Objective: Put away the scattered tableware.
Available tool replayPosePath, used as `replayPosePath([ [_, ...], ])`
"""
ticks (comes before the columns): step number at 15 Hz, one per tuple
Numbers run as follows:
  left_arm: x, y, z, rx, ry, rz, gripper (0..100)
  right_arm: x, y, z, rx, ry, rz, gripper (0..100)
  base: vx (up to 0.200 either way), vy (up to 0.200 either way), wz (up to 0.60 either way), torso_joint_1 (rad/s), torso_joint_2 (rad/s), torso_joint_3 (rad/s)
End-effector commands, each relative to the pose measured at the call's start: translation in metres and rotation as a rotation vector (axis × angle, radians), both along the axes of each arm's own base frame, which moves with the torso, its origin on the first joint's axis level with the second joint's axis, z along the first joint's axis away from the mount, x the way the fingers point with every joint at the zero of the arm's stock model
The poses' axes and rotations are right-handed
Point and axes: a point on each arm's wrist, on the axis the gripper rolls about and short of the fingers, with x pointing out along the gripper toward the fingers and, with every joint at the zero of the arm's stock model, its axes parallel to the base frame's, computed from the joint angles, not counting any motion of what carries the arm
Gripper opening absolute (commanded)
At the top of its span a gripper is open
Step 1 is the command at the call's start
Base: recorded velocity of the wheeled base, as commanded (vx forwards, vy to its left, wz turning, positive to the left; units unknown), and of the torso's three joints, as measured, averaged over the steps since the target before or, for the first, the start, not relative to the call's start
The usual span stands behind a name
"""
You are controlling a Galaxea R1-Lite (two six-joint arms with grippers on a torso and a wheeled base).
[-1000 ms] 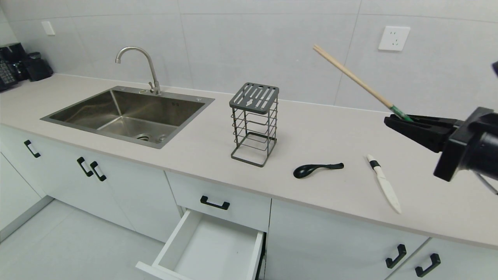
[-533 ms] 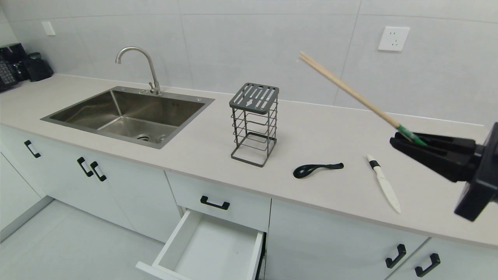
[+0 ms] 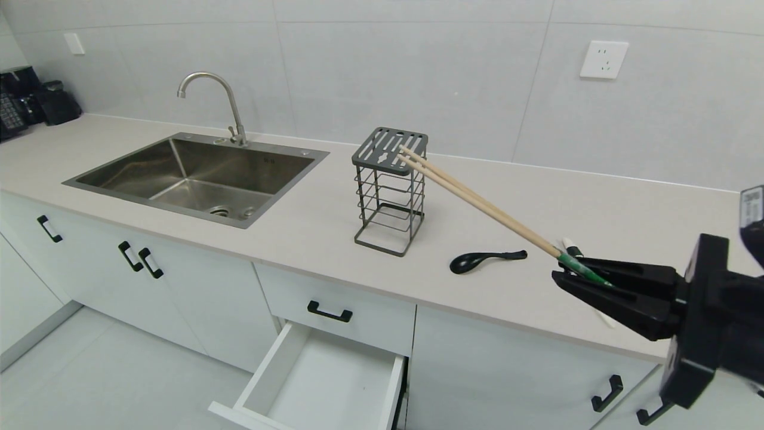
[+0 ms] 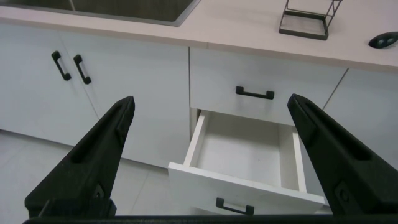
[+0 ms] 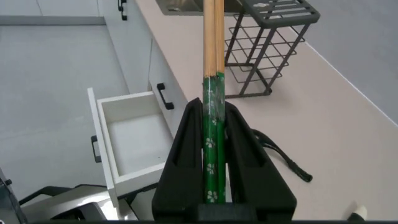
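Head view: your right gripper (image 3: 562, 272) clamps the chopsticks (image 3: 477, 200).
Tips point at the rack (image 3: 382, 150); your left gripper (image 4: 211, 102) gapes wide, empty.

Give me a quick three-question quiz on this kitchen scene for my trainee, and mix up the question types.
1. True or false: the right tool is shut on the chopsticks.
2. The spoon on the counter is: A white; B black; C red.
3. Fill in: the drawer below the counter is ____.
Key: 1 true; 2 B; 3 open.
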Motion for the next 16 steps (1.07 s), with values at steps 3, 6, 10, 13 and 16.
replayPosePath([
  [3,0.000,0.000,0.000,0.000,0.001,0.000,100,-0.013,-0.002,-0.041,-0.079,0.082,0.052,0,0.000,0.000,0.00,0.000,0.00,0.000],
  [6,0.000,0.000,0.000,0.000,0.001,0.000,100,-0.012,0.000,-0.040,-0.077,0.083,0.059,0,0.000,0.000,0.00,0.000,0.00,0.000],
  [10,0.000,0.000,0.000,0.000,0.001,0.000,100,-0.005,0.023,-0.047,-0.116,0.120,0.130,0,0.000,0.000,0.00,0.000,0.00,0.000],
  [13,0.000,0.000,0.000,0.000,0.001,0.000,100,0.009,0.043,-0.046,-0.121,0.125,0.141,0,0.000,0.000,0.00,0.000,0.00,0.000],
  [16,0.000,0.000,0.000,0.000,0.001,0.000,100,0.017,0.058,-0.052,-0.137,0.140,0.149,0,0.000,0.000,0.00,0.000,0.00,0.000],
])
